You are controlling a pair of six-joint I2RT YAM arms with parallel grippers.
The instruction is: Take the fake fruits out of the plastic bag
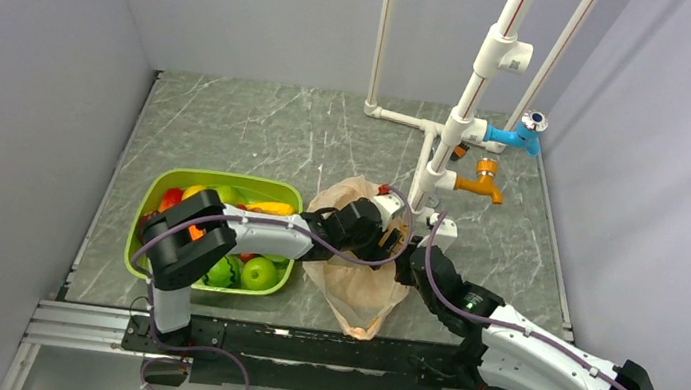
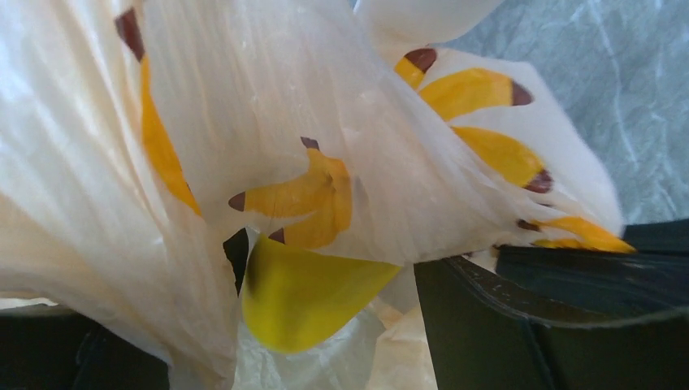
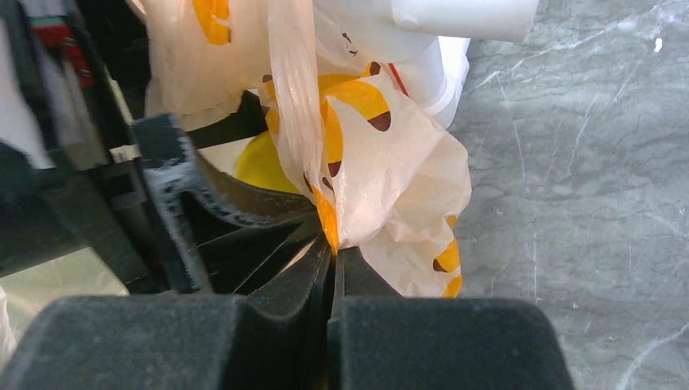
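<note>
The plastic bag (image 1: 354,292) lies crumpled on the table between the two arms, thin peach film with yellow banana prints. My left gripper (image 1: 395,230) reaches into its far end and stands open. In the left wrist view the bag's film (image 2: 244,122) drapes over the left gripper (image 2: 325,309), and a glossy yellow fake fruit (image 2: 309,292) sits between the fingers, apart from the right finger (image 2: 487,325). My right gripper (image 3: 333,252) is shut on a fold of the bag (image 3: 382,162). The yellow fruit (image 3: 260,162) shows behind that fold. Other fake fruits inside the bag are hidden.
A green tub (image 1: 222,179) left of the bag holds a bright green apple (image 1: 259,272), a striped mini watermelon (image 1: 220,272) and other fruits. A white pipe rack (image 1: 462,120) with an orange tap (image 1: 479,184) and a blue tap (image 1: 515,137) stands just behind the grippers.
</note>
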